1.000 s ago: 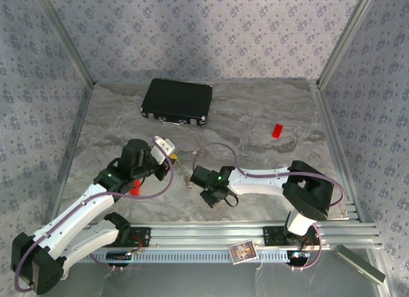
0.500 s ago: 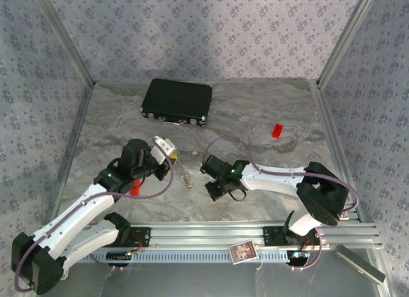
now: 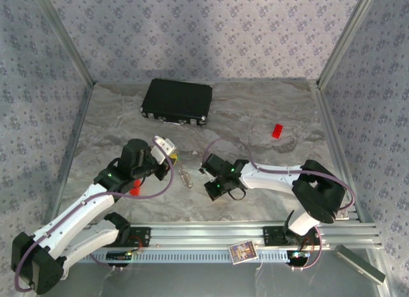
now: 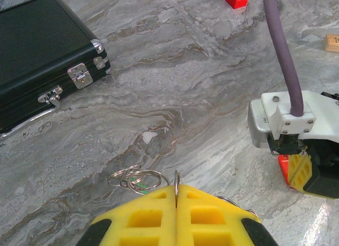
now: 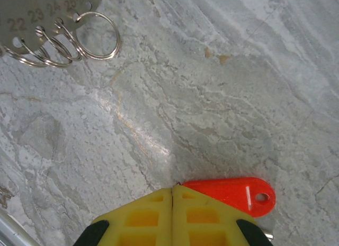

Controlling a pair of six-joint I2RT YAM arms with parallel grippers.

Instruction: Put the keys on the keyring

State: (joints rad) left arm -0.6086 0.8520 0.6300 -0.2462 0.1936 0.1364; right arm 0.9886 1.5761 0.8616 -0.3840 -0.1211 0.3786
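TOP VIEW
- Black case (image 3: 177,101): flat rectangle with a dark ribbed shell and silver corners; shows no readable brand.
- Table (image 3: 108,118): grey marble pattern, matte.
- Left gripper (image 3: 174,158): nearward of the black case, below its left half; yellow tips on a white mount.
- Keyring (image 3: 185,176): thin silver wire with small metal pieces, nearward of the black case, just beside the left gripper.
- Right gripper (image 3: 213,187): further nearward and right of the black case, beyond the keyring.
- Red block (image 3: 277,131): small plastic rectangle, right of the black case, well apart.
- Card (image 3: 243,251): printed picture on the rail, far nearward of the black case; print too small to read.

LEFT WRIST VIEW
- Left fingers (image 4: 143,217): yellow gridded plastic, pressed together, pinching a thin upright edge of keyring wire at the seam.
- Small split rings (image 4: 139,178): bright steel loops overlapping, hanging in the air by the fingertips, between the fingers and the black case.
- Green key (image 4: 139,190): only a sliver of green plastic among those rings.
- Case latches (image 4: 79,76): polished metal, unmarked.
- Red block, close up: studded top like a toy brick.

RIGHT WRIST VIEW
- Right fingers (image 5: 143,217): yellow, closed with no gap; touching the red key at the tip, pinch or mere contact impossible to tell.
- Red key (image 5: 233,196): glossy orange-red oblong tag with rounded ends, a white stripe and a round hole.
- Gauge plate (image 5: 32,13): flat brushed metal stamped 22, 23, 24 and 25, with further digits cut off; threaded through edge holes with wire rings.
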